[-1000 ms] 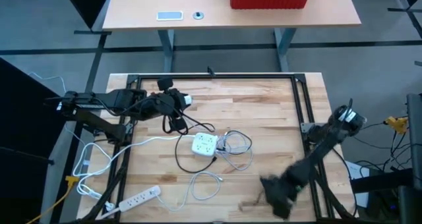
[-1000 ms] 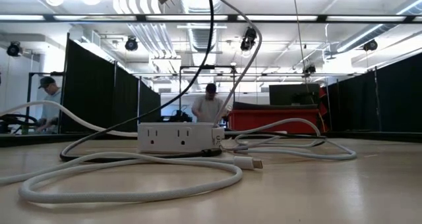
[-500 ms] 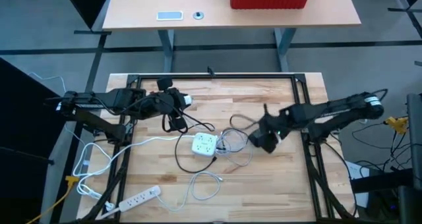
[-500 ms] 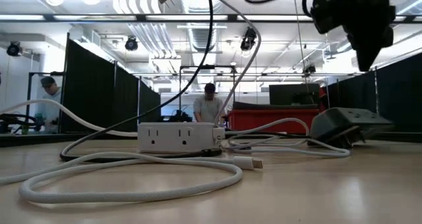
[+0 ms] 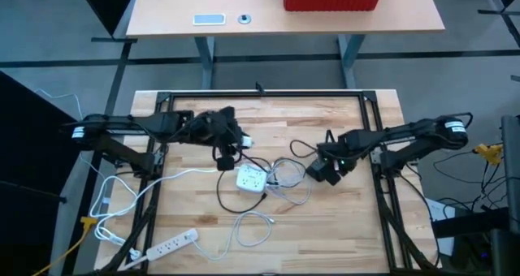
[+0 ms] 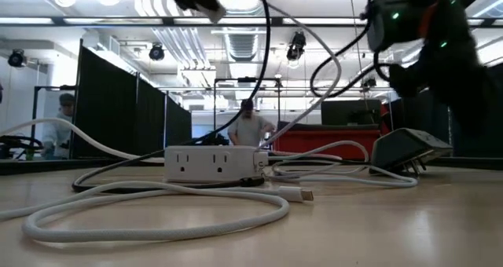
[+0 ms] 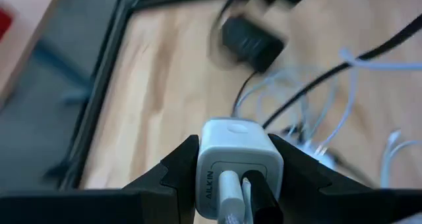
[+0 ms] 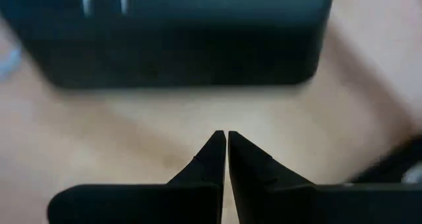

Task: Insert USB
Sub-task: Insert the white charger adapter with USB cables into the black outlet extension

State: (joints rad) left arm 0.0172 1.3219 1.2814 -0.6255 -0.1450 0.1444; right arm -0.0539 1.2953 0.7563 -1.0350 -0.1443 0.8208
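My left gripper point(image 5: 236, 142) hangs over the table's middle left, shut on a small white charger block point(image 7: 232, 159) that has a white and a black cable plugged into it. Below and to its right, a white outlet cube point(image 5: 252, 177) rests flat on the wood among loose white cables. A loose white USB plug point(image 6: 297, 194) lies in front of the cube. My right gripper point(image 8: 226, 140) is shut, its tips just short of a black adapter point(image 5: 325, 172) that lies on the table right of the cube. My left gripper pinches the white charger block by its two opposite sides point(image 7: 198, 165) between its two fingers. The fingers reach in from the table's left, slanting down. The block is lifted clear of the table, and its plugged-in cables point(image 7: 227, 197) trail back past the fingers.
A long white power strip point(image 5: 171, 243) lies at the near left. Black and white cables loop around the cube point(image 5: 284, 183). A black metal frame point(image 5: 374, 138) rims the table. People show in the room behind, in the low view.
My right gripper has swung from the near right corner to the table's middle right; the black adapter now lies there under it. My left gripper has moved toward the table's right and slightly nearer with the white charger block, closing on the outlet cube.
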